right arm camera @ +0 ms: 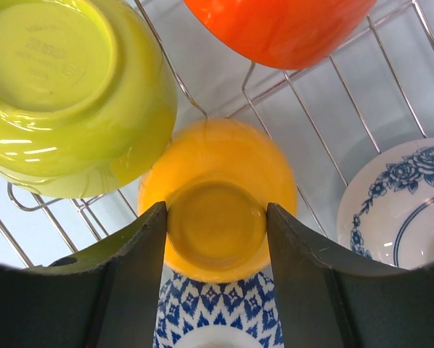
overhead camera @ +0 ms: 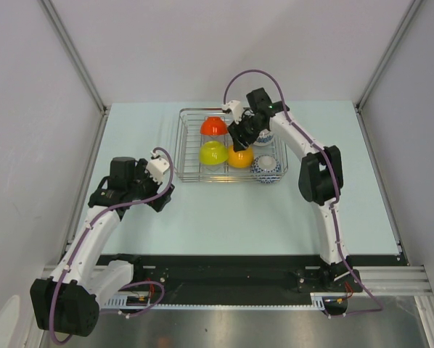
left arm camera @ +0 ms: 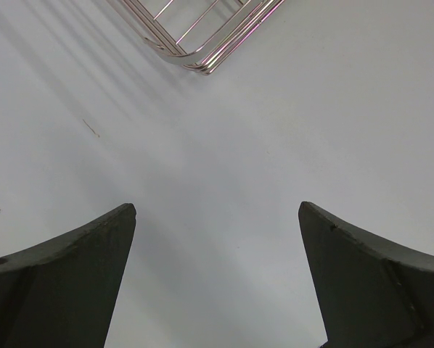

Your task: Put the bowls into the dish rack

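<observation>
The silver wire dish rack (overhead camera: 189, 145) sits upper centre in the overhead view, where the half-closed right gripper (right arm camera: 215, 209) pinches the foot of an upturned glossy yellow-orange bowl (right arm camera: 217, 152); the left gripper (left arm camera: 217, 209) gapes wide, empty.

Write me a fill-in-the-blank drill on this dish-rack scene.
The left claw is ___, holding nothing.
The right claw grips the orange bowl, which sits ___ the yellow-green bowl and a blue-patterned bowl.
Plain-coloured bowls in the dish rack number ___.
Missing: open; between; three.
</observation>
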Controlling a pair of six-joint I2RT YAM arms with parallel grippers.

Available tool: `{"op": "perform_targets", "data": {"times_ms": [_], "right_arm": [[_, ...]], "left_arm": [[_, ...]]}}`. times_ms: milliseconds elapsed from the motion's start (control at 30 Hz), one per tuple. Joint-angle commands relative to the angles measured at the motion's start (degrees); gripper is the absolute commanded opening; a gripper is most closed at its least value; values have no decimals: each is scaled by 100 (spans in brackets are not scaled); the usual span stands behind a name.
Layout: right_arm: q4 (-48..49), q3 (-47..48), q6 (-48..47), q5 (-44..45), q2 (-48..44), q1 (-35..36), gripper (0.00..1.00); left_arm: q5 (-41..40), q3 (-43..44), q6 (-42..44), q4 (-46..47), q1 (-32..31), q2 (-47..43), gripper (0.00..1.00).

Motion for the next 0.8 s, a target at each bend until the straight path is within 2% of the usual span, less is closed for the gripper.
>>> {"op": "perform_targets", "data": {"times_ms": [0,333,767], "right_arm": [[-73,-5,-45,157,-466,-76,35],[147,-22,-19,298,-650,-120,35],[428,-321,-80,596,-334,-120,38]], "left_arm": [[218,88,-27,137,54,-27,100],[227,70,-45,146,54,-45,100],[192,35,-28,128,54,-106,100]]}}
